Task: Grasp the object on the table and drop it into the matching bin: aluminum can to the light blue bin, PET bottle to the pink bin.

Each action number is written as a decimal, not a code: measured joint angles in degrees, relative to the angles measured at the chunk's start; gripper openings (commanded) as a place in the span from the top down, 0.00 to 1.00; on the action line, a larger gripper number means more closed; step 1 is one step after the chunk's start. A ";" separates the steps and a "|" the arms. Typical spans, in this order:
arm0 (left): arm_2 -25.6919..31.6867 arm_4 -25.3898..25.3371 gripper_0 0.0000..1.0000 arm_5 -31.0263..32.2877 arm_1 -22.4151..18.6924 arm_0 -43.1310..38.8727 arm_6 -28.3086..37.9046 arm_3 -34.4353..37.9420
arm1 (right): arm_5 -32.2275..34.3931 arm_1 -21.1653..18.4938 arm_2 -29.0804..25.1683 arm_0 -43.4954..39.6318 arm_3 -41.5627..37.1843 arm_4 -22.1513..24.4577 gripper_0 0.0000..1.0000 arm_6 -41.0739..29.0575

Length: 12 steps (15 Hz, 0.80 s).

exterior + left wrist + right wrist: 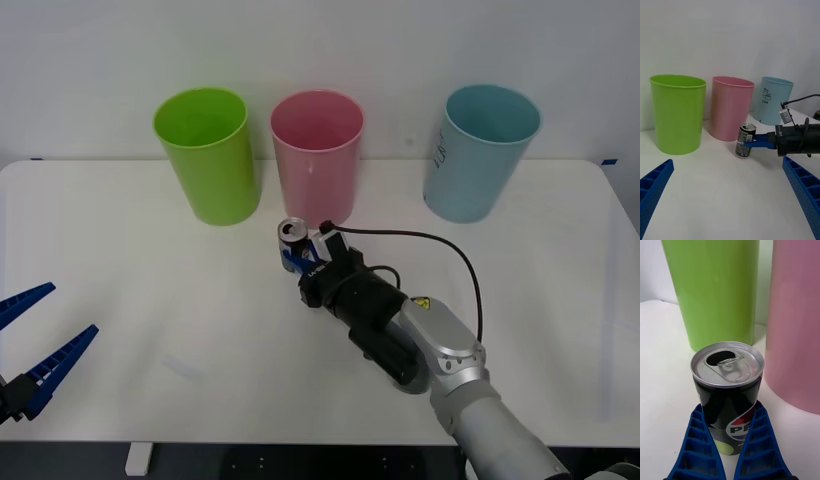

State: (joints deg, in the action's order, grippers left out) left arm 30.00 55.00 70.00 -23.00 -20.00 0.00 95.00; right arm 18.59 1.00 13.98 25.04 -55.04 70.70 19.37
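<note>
The small dark aluminum can (293, 233) with a silver top stands upright on the white table (150, 300), just in front of the pink bin (318, 160). My right gripper (297, 256) is shut on the can (728, 390), one blue finger pressed against each side of its lower body. The left wrist view shows the same can (744, 144) held from the side by the right gripper (752, 143). Farther right stands the light blue bin (475, 160), marked "CAN" (765, 101). My left gripper (72, 310) is open at the table's near left edge.
A lime green bin (210, 160) stands left of the pink one, close to the can. A black cable (440, 245) loops from the right wrist over the table. Bare tabletop lies between the can and the light blue bin.
</note>
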 measured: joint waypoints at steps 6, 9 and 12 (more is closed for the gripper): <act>0.00 0.00 0.00 0.00 0.00 -0.01 0.00 0.00 | 0.56 -4.28 3.49 -6.91 -11.98 -3.50 1.00 -2.22; 0.00 0.00 0.00 0.00 0.00 -0.01 0.00 0.00 | 0.41 -11.27 6.59 -12.65 -22.67 -6.01 1.00 -6.14; 0.00 0.00 0.00 0.00 0.00 -0.01 0.00 0.00 | 0.51 -17.47 7.28 -18.37 -32.78 -8.12 1.00 -9.06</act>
State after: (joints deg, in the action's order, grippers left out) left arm 30.00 55.00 70.00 -23.00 -20.00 0.00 95.00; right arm 19.09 -16.47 21.26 6.67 -87.82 62.58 10.31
